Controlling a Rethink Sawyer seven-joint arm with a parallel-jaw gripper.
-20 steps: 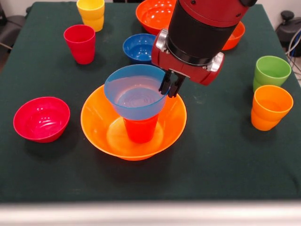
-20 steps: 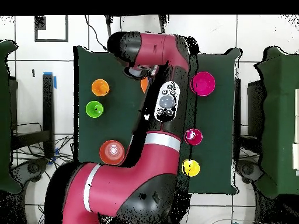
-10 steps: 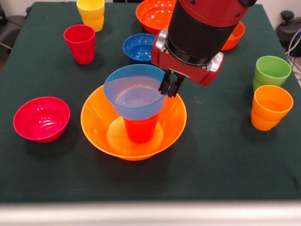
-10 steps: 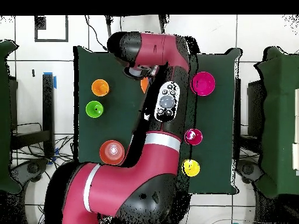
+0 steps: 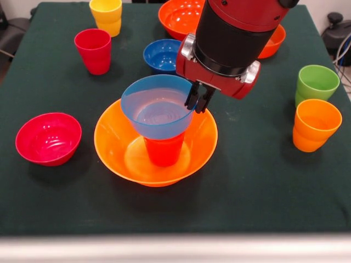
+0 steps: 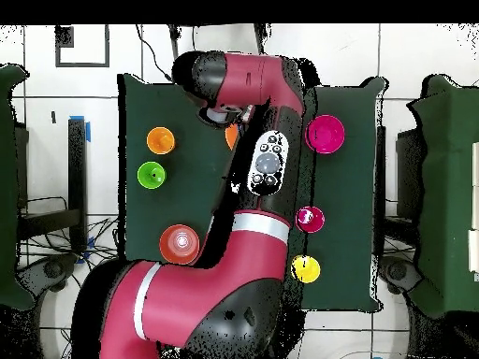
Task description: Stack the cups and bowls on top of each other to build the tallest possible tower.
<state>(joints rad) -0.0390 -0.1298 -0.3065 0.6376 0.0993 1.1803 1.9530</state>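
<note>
One pincer (image 5: 199,102) closed on the light blue bowl's (image 5: 156,108) rim.

My gripper (image 5: 199,101) pinches the rim of the light blue bowl (image 5: 157,107), which sits atop the red-orange cup (image 5: 164,150) standing inside the large orange bowl (image 5: 112,143). Left of that bowl lies the magenta bowl (image 5: 48,138).

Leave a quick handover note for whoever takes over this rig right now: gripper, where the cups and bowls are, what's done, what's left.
Gripper: shut on the light blue bowl's rim.
Tower: large orange bowl, red-orange cup standing in it, light blue bowl on top.
Loose on the table: magenta bowl, dark blue bowl, crimson cup, yellow cup, green cup, orange cup, two more bowls at the far edge.
Left: release, then stack the rest.
</note>
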